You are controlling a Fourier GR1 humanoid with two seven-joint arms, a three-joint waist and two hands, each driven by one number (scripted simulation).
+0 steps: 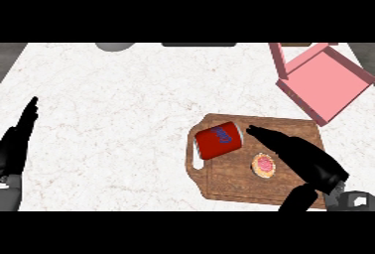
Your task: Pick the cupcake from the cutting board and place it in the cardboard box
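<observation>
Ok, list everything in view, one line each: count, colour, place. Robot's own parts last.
counter: one, white marbled, fills the view.
cutting board: one, brown wood, lower right of the counter.
can: one, red with blue lettering, lying on its side on the board's left part.
cupcake: one, tan with pink top, on the board to the right of the can.
box: one, pink, open, upper right, beyond the board.
grey object: one, cut off at the top edge; cannot tell what.
left hand: one, black, open, resting at the left edge.
right hand: one, black, open, over the board beside the cupcake.
</observation>
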